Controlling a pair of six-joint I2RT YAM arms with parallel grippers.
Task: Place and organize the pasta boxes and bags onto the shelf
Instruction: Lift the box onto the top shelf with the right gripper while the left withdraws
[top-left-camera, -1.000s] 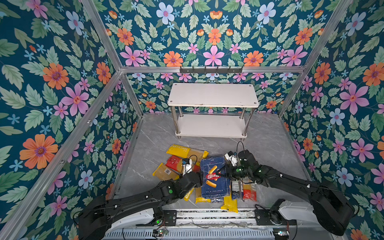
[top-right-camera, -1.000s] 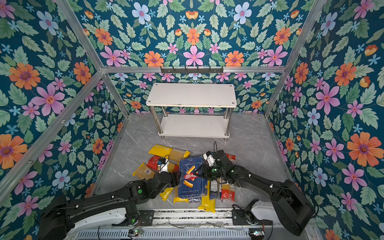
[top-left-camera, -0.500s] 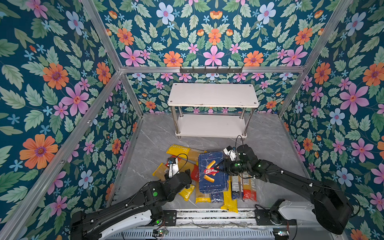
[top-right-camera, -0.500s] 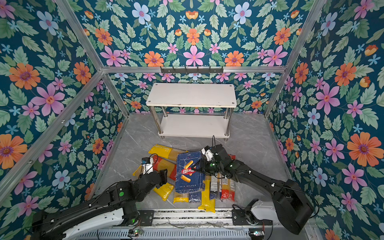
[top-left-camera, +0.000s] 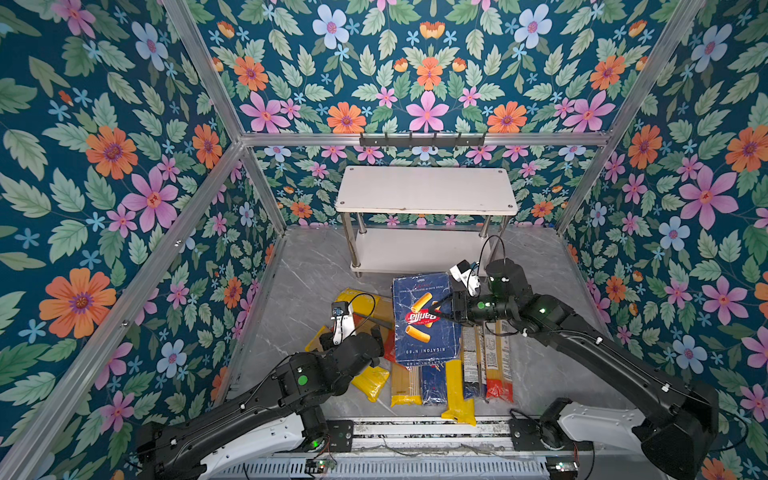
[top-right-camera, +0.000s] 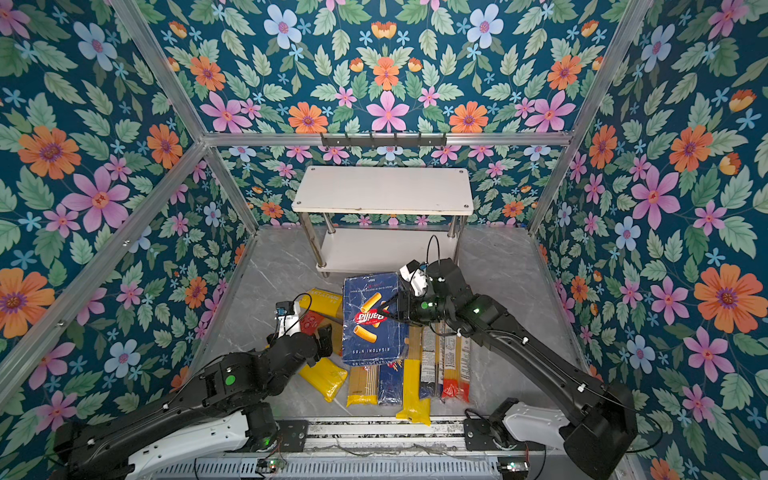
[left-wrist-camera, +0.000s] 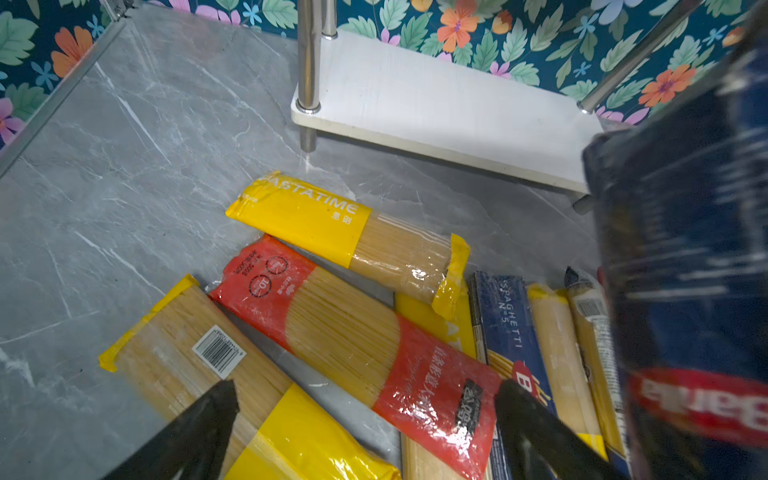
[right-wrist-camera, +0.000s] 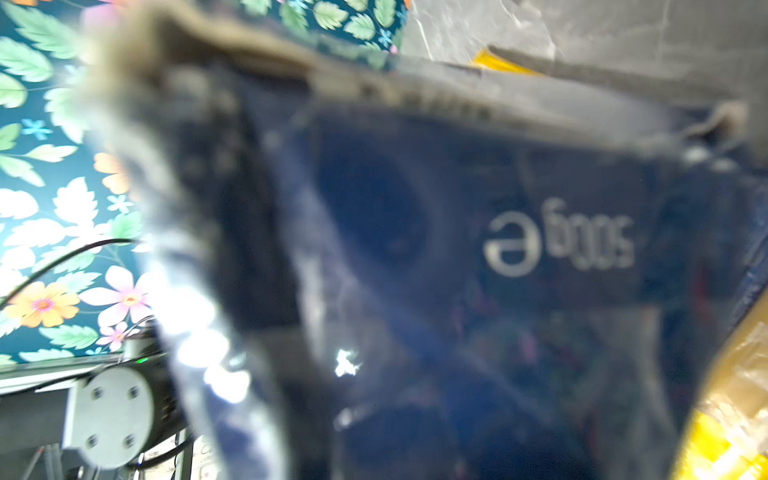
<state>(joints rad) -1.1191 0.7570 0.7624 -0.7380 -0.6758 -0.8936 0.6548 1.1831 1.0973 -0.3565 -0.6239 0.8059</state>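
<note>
everywhere floral walls (top-left-camera: 104, 187) enclose grey marble floor (top-left-camera: 316, 270) and shelf (top-left-camera: 426, 189).

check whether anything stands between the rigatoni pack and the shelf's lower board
Nothing visible does. The rigatoni pack, gripped by the right gripper, faces the shelf's lower board with only bare floor between, and it lines up between the two front posts.

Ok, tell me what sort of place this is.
Probably a staged robot test booth: floral-papered walls on aluminium framing, a small white shelf, pasta packs piled before two arms.
</note>
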